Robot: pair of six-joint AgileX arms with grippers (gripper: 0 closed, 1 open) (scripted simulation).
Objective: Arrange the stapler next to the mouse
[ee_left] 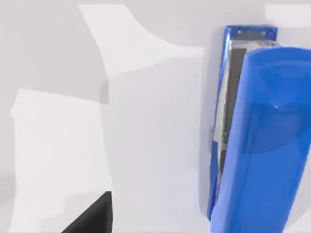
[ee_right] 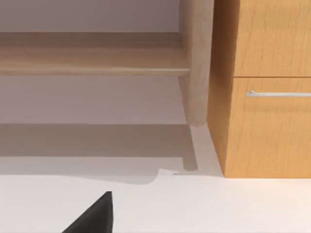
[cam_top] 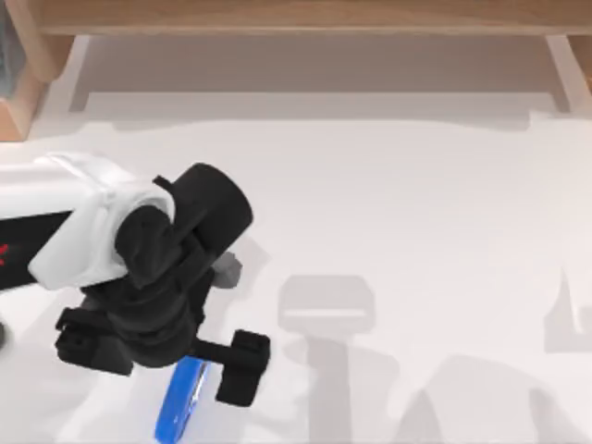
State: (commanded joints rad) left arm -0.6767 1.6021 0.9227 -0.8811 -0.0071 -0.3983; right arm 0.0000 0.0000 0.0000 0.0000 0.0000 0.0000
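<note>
The bright blue stapler (cam_top: 183, 400) lies near the table's front edge at the left, its long side running roughly front to back. My left gripper (cam_top: 166, 356) hovers over its far end, open, with one black finger (cam_top: 242, 366) to the stapler's right and the other (cam_top: 85, 342) well to its left. Neither finger touches it. In the left wrist view the stapler (ee_left: 257, 136) looms close, silvery strip along one side, and a black fingertip (ee_left: 92, 219) shows apart from it. The mouse is hidden. My right arm is parked.
A small grey shape (cam_top: 227, 269) peeks out beside the left arm's black wrist; I cannot tell what it is. A wooden shelf frame (cam_top: 305, 17) runs along the back. The right wrist view faces a wooden drawer cabinet (ee_right: 267, 87).
</note>
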